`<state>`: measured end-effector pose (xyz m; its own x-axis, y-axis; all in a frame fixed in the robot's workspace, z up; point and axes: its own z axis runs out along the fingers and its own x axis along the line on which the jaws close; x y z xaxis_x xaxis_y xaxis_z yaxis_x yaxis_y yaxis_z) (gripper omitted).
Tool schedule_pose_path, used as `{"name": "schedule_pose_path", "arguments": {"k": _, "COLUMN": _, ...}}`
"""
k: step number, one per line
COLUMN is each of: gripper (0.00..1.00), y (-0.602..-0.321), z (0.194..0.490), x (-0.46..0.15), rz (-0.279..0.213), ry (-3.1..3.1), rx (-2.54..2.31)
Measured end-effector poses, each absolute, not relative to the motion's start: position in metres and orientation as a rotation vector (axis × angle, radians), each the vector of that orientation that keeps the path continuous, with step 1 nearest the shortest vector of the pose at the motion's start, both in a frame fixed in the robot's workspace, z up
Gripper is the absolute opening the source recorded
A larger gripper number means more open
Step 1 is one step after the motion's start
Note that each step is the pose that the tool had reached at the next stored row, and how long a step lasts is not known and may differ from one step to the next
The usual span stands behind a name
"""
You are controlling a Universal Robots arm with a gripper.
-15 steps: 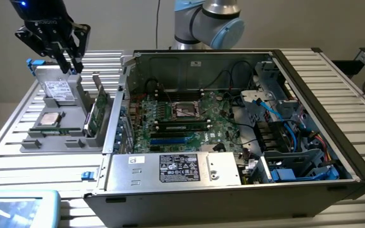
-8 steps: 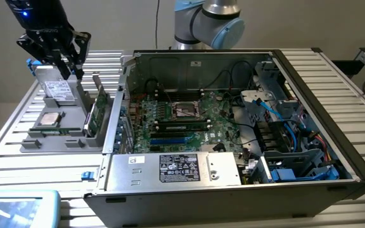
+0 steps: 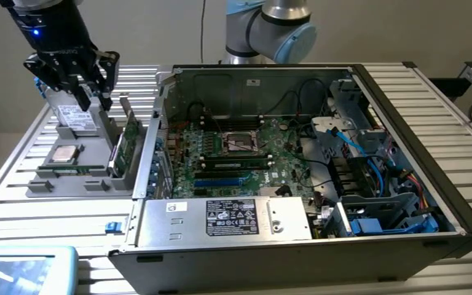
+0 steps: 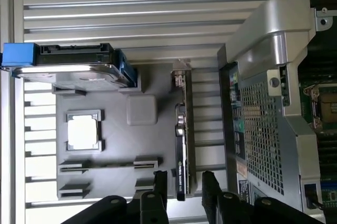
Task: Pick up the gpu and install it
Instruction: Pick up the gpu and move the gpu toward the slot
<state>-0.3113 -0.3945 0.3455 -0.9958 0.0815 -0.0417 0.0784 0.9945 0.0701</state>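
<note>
Early going here: the gpu [image 4: 182, 129] stands on edge in its slot of the grey tray [image 4: 118, 145], on the tray's side nearest the computer case [image 3: 400, 153]. It is not lifted and nothing is installed. The gripper [image 4: 184, 179] hangs above the tray, fingers spread, clamping nothing. The wrist view shows the card's end lined up between those fingers, while the exterior view shows the case's open interior.

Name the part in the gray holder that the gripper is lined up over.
The gpu, the thin card standing on edge; the hard drive and processor lie off to one side of the open gripper.
</note>
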Motion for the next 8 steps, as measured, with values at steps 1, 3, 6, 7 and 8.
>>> {"name": "schedule_pose_path", "arguments": {"k": 1, "gripper": 0.46, "y": -0.395, "z": 0.344, "x": -0.311, "rz": 0.106, "ry": 3.093, "rx": 0.127}}
{"name": "schedule_pose_path", "arguments": {"k": 3, "gripper": 0.46, "y": -0.396, "z": 0.34, "x": -0.311, "rz": 0.107, "ry": 3.092, "rx": 0.131}}
{"name": "schedule_pose_path", "arguments": {"k": 6, "gripper": 0.46, "y": -0.398, "z": 0.335, "x": -0.311, "rz": 0.108, "ry": 3.092, "rx": 0.134}}
{"name": "schedule_pose_path", "arguments": {"k": 7, "gripper": 0.46, "y": -0.398, "z": 0.333, "x": -0.311, "rz": 0.108, "ry": 3.092, "rx": 0.135}}
{"name": "schedule_pose_path", "arguments": {"k": 8, "gripper": 0.46, "y": -0.398, "z": 0.331, "x": -0.311, "rz": 0.108, "ry": 3.092, "rx": 0.135}}
